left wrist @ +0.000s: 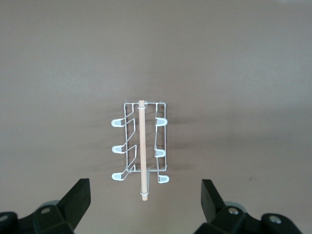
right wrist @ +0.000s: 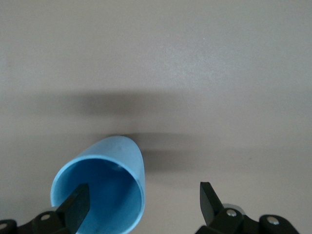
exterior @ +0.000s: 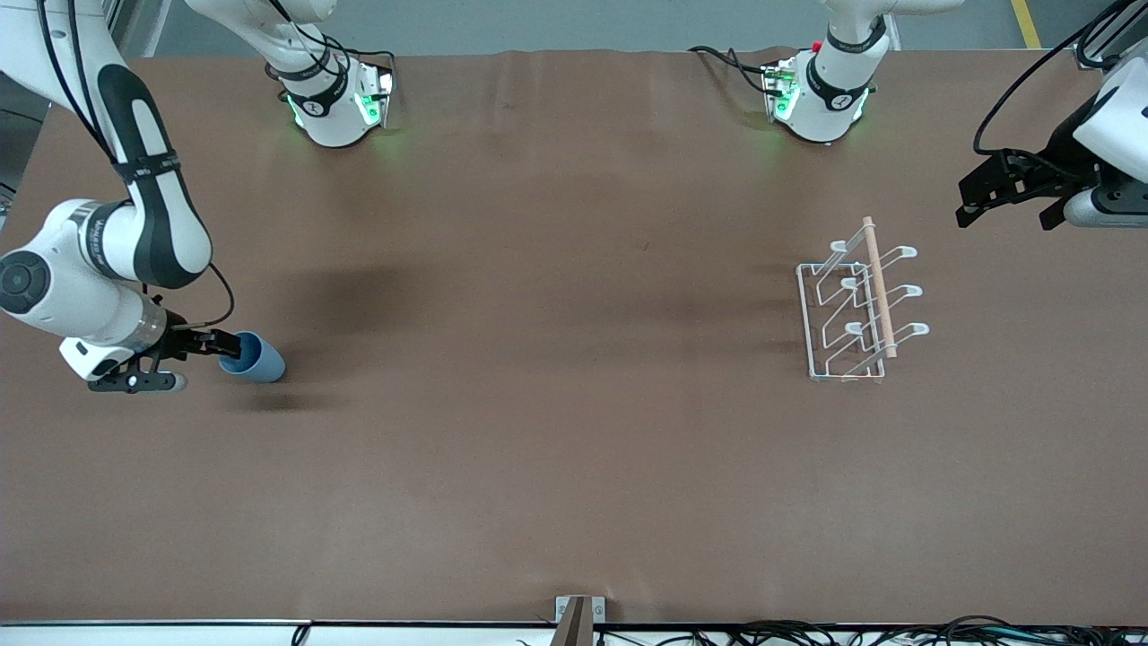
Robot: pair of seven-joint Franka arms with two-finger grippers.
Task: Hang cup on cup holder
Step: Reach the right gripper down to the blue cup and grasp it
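Cup (exterior: 254, 358) stands upright on the tabletop (exterior: 556, 431) at the right arm's end, its open mouth turned toward the right gripper (exterior: 215, 344). That gripper sits low at the cup's mouth with its jaws apart: in the right wrist view one finger (right wrist: 77, 209) reaches inside the blue rim while the other (right wrist: 207, 202) stands well clear outside, so nothing is clamped yet. Threading a finger into the mouth looks like the way to pinch the thin wall, since the cup has no handle. Whether the inner finger already touches the wall cannot be told.

The rack (exterior: 859, 305) stands well apart from the cup, toward the left arm's end of the tabletop, with its wooden rod (exterior: 879, 285) across the top and its looped prongs angled upward, all bare. The left gripper (exterior: 1009, 193) waits in the air beside the rack, toward the table's edge at that end, its jaws wide apart and its wrist camera looking down the rod's length.

By my reading, the task is at its start: the grasp is being set up, and the cup would then need to be carried the table's length and tipped mouth-first over a prong. A thin-wall pinch may let the cup swing or slip.
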